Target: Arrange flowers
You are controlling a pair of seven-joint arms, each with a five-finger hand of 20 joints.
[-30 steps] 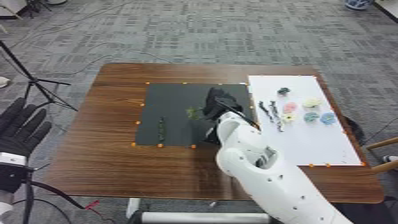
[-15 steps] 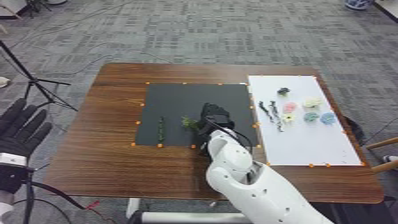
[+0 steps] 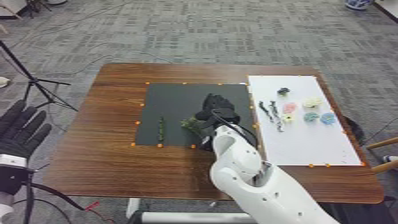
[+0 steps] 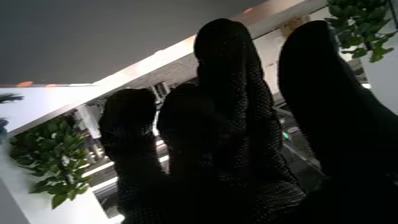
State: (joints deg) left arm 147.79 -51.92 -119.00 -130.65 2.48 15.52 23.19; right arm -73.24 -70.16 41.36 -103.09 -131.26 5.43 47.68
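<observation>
Lying on the dark mat (image 3: 178,100), a leafy green sprig (image 3: 190,124) is just beside the right hand (image 3: 216,107); whether they touch cannot be told. That hand is over the mat, its fingers partly curled and its thumb apart from them. A slim green stem (image 3: 162,131) lies left of the sprig. On the white board (image 3: 311,145) to the right are dark twigs (image 3: 275,115) and pink (image 3: 290,107), cream (image 3: 311,102), yellow (image 3: 287,118) and blue flowers (image 3: 327,118). Beyond the left edge of the brown surface (image 3: 98,165), the left hand (image 3: 18,132) has its fingers spread.

A green stem (image 3: 161,131) and leafy sprig (image 3: 189,122) are on the black mat (image 3: 191,95). Pastel flowers (image 3: 312,102) and twigs (image 3: 275,112) dot the white sheet (image 3: 311,145)
</observation>
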